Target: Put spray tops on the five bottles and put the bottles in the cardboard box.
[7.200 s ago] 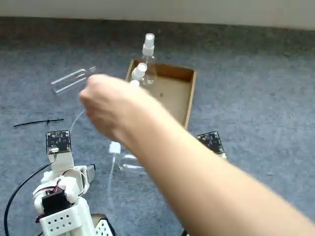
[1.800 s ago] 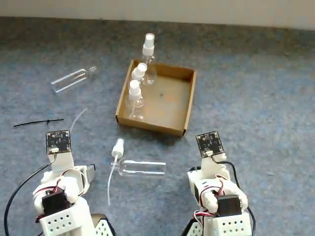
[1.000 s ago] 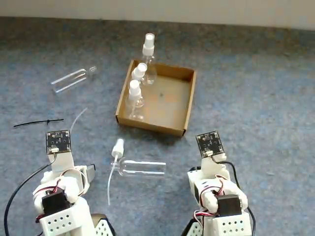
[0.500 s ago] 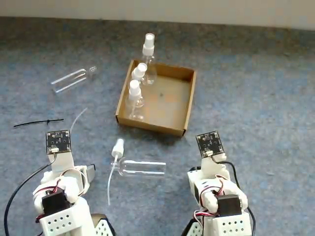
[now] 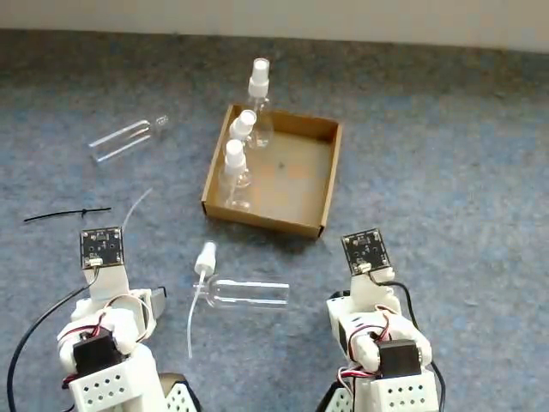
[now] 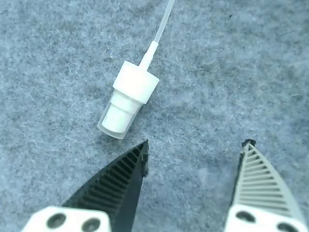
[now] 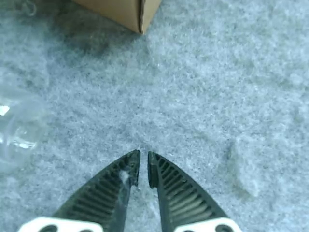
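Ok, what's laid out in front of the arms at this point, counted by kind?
Bottles with spray tops: 3
Bottles without tops: 2
Loose spray tops: 2
Cardboard box: 1
Black cable tie: 1
Total: 9

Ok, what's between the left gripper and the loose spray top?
Just bare carpet between the left gripper and spray top, seen in the left wrist view.
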`<state>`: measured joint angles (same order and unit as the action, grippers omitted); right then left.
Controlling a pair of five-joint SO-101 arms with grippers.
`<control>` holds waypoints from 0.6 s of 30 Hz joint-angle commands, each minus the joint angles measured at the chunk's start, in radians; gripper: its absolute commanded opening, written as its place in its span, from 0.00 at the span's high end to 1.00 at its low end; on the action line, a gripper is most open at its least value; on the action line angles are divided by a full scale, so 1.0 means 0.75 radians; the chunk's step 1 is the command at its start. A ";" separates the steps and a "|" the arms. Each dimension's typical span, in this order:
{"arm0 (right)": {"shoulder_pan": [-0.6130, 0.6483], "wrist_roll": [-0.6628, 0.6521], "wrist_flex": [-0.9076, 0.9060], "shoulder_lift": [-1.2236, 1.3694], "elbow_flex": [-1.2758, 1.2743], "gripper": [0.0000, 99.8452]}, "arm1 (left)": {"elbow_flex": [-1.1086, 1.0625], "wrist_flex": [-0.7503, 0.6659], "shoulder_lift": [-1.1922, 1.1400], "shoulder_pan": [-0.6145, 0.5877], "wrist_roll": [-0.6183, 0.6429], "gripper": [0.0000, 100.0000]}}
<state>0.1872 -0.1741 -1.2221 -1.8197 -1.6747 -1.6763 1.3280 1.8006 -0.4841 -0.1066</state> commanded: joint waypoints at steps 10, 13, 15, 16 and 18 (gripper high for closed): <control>-0.093 -0.252 0.449 -0.019 -0.214 0.99 | -0.028 -0.014 0.003 0.118 -0.008 0.73; -0.095 -0.331 0.463 -0.019 -0.210 0.99 | -0.028 -0.025 0.003 0.122 -0.008 0.73; -0.093 -0.348 0.453 -0.007 -0.144 0.99 | -0.028 -0.020 0.003 0.122 -0.008 0.73; -0.093 -0.350 0.439 -0.005 -0.095 0.99 | -0.028 -0.020 0.003 0.122 -0.008 0.73; -0.085 -0.352 0.375 -0.003 0.030 0.99 | -0.028 -0.016 -0.007 0.122 -0.010 0.72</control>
<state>0.1258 -0.4196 -0.9045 -1.8197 -1.6747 -1.6763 1.3280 1.8006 -0.4104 -0.1066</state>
